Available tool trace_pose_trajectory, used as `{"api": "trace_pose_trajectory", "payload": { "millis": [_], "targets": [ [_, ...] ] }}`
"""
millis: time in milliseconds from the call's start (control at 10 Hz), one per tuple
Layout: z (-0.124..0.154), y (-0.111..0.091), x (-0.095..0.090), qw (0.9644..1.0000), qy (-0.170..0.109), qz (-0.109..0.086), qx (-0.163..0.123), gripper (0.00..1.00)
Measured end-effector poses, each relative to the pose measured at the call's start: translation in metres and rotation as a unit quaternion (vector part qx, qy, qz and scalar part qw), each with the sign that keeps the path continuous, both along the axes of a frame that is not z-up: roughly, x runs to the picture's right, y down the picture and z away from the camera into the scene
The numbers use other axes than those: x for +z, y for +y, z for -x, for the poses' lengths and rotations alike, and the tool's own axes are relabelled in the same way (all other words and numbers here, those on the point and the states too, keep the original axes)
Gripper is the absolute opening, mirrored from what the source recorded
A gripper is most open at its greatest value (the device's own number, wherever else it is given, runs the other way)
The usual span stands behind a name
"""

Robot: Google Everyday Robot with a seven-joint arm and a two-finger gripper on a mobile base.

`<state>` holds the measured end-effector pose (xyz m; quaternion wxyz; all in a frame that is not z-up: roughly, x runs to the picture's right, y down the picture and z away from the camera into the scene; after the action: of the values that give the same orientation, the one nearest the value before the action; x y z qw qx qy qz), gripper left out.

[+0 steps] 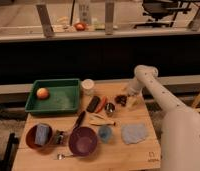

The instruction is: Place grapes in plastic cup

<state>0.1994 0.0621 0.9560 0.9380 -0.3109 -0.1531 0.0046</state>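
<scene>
Camera view: the gripper [127, 96] hangs low over the back right of the table [143, 152], right at the grapes [121, 100].

The grapes lie as a dark, compact clump on the tabletop, just right of the small metal cup [110, 108] and the orange-red carrot piece [102, 103]. No long axis or pointing direction can be made out. Whether the gripper is spread or closed on the bunch cannot be told. The light-blue plastic cup [105, 133] stands upright with its mouth up, nearer the front edge and well apart from the grapes. It sits between the purple bowl [83, 141] and a blue-grey cloth [134, 133]. A green tray [53, 105] holding an orange fruit [42, 93] sits at the back left.
</scene>
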Motion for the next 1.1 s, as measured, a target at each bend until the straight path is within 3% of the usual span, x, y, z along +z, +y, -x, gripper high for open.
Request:
{"api": "trace_pose_trajectory", "payload": {
  "millis": [700, 800, 1100],
  "targets": [
    [-0.013, 0.007, -0.003, 0.9999, 0.003, 0.010, -0.003, 0.07],
    [-0.015, 0.007, -0.003, 0.9999, 0.003, 0.010, -0.001, 0.01],
    [-0.021, -0.002, -0.013, 1.0000, 0.006, 0.002, -0.006, 0.00]
  ]
}}
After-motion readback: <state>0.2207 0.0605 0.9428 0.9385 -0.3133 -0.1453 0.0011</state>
